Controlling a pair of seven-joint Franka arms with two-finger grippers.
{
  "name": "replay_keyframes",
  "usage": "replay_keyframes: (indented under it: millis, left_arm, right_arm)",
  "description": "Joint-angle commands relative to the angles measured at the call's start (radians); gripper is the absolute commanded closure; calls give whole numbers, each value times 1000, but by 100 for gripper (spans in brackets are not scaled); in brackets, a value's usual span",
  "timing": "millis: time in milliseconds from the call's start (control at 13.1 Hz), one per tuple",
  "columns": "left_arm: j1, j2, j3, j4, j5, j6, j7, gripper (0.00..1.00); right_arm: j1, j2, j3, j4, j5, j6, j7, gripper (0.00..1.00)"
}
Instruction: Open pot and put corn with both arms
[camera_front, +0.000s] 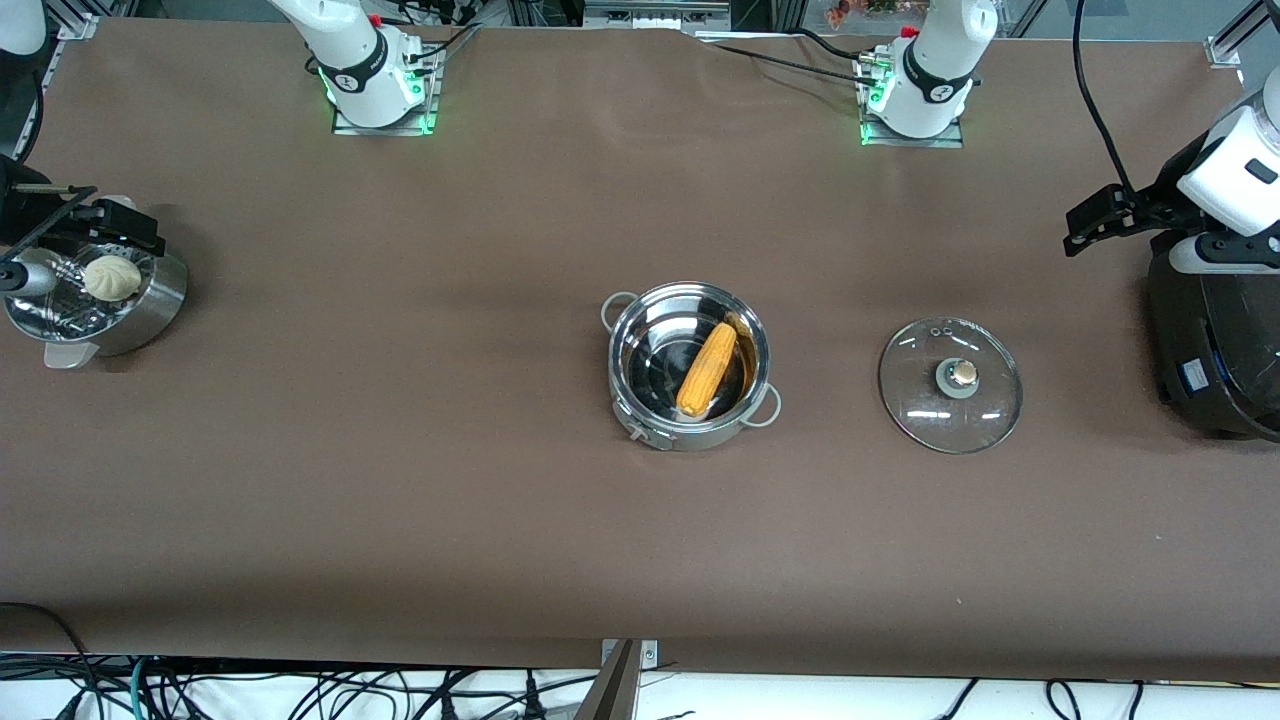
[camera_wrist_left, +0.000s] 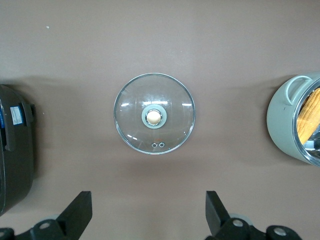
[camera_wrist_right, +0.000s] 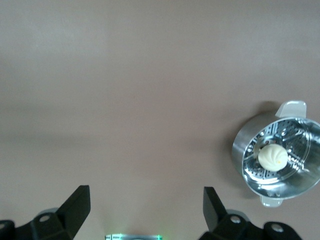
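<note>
The shiny steel pot (camera_front: 690, 425) stands open in the middle of the table, and the yellow-orange corn cob (camera_front: 707, 369) lies in it. Its glass lid (camera_front: 950, 385) lies flat on the table beside it, toward the left arm's end. The left wrist view shows the lid (camera_wrist_left: 154, 113) and part of the pot (camera_wrist_left: 282, 120) with the corn (camera_wrist_left: 308, 114). My left gripper (camera_front: 1095, 215) (camera_wrist_left: 147, 197) is open and empty, high up at the left arm's end of the table. My right gripper (camera_front: 100, 215) (camera_wrist_right: 146, 192) is open and empty, high up by the steamer pot.
A perforated steel steamer pot (camera_front: 150, 300) (camera_wrist_right: 245, 145) with a white bun (camera_front: 111, 277) (camera_wrist_right: 272, 157) stands at the right arm's end. A black round appliance (camera_front: 1215, 340) (camera_wrist_left: 15, 145) stands at the left arm's end, beside the lid.
</note>
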Motion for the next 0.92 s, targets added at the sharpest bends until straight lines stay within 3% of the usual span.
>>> replay_keyframes:
  millis: [0,839]
  left_arm:
    - [-3,20,0,40,7,-26,2,0]
    - [-2,20,0,40,7,-26,2,0]
  right_arm:
    - [-9,-25,4,-38,12,67,-5,0]
    - [-15,-7,3,-57,12,78,3,0]
